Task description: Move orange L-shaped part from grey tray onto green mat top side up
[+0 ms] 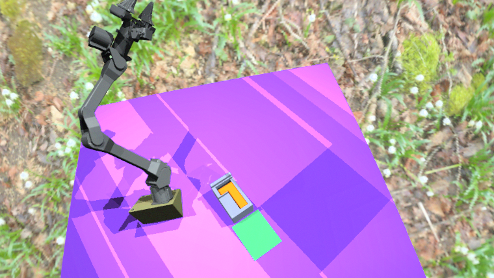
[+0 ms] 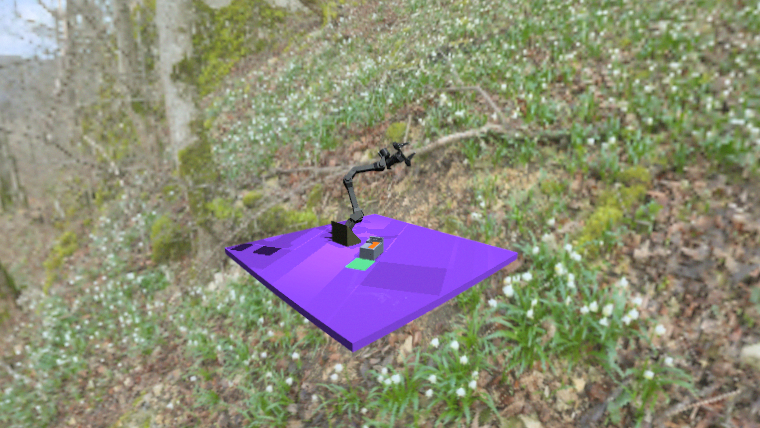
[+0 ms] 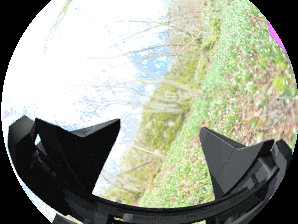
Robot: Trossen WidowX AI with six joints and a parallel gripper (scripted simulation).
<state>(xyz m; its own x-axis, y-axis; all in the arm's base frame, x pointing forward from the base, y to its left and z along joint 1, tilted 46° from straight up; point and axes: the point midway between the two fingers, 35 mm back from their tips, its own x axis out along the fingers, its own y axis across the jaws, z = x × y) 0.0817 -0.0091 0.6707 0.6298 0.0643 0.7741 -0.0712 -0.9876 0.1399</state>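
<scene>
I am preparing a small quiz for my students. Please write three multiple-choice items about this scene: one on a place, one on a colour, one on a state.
1. Where does the orange L-shaped part lie?
A. in the grey tray
B. on the green mat
C. in the hand

2. What colour is the table top?
A. white
B. purple
C. black

3. How is the hand?
A. shut on the part
B. shut, empty
C. open, empty

Answers:
1 A, the part sits in the tray's pocket.
2 B, pink-purple in both wide views.
3 C, its fingers stand wide apart, high above the table.

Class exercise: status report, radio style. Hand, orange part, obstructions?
Hand open, empty, raised high away from tray. Orange part flush in pocket. Green mat bare. Nothing blocking.
</scene>
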